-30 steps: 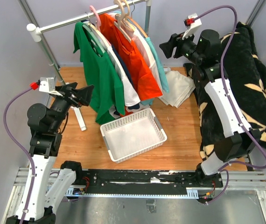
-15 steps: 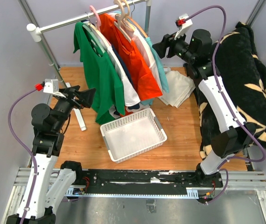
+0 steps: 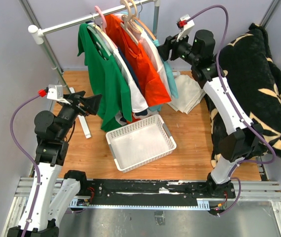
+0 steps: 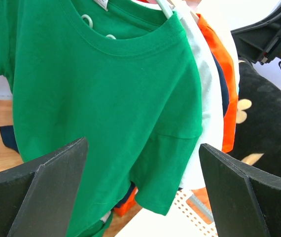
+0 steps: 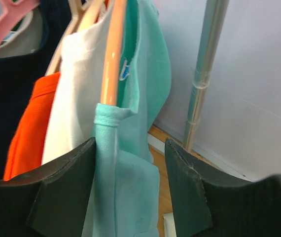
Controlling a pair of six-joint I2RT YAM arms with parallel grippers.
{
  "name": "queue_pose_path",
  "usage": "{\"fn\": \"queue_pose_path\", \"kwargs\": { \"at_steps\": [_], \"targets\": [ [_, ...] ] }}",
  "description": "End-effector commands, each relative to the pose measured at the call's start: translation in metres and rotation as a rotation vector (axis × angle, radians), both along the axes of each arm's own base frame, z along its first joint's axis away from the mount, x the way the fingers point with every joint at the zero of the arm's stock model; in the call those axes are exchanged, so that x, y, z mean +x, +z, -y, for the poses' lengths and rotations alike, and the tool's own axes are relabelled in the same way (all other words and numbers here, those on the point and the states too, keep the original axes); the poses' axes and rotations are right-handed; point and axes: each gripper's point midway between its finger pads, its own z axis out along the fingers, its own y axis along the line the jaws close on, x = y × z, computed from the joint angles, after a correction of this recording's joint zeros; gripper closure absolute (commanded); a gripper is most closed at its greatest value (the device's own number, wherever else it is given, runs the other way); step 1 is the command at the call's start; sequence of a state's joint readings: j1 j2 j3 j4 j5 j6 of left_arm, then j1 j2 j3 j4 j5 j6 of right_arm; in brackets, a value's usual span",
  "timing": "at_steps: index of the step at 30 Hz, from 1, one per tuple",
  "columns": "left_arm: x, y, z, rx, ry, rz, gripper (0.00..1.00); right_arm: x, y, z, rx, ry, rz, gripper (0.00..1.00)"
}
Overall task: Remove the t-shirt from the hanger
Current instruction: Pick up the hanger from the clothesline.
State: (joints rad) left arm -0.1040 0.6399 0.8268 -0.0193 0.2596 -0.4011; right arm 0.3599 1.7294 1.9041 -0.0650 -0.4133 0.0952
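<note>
teal t-shirt: hangs on peach hanger, right end of rack | right claw: jaws apart either side of its shoulder, nothing gripped | left claw: wide open, facing green t-shirt, apart

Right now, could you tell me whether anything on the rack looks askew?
Yes: the teal t-shirt at the right end of the rack sits askew, its shoulder bunched low on the peach hanger, whose upper arm shows bare.
</note>
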Motion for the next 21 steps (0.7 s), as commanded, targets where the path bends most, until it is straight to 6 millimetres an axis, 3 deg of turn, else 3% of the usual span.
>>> {"fn": "queue_pose_path", "kwargs": {
  "at_steps": [1, 21],
  "targets": [
    [-0.001, 0.005, 0.001, 0.001, -0.011, 0.034, 0.00, 0.002, 0.015, -0.010, -0.011, -0.016, 0.063, 0.43],
    [0.000, 0.003, 0.002, 0.002, -0.016, 0.035, 0.00, 0.016, 0.016, -0.025, -0.036, -0.032, 0.087, 0.53]
  ]
}}
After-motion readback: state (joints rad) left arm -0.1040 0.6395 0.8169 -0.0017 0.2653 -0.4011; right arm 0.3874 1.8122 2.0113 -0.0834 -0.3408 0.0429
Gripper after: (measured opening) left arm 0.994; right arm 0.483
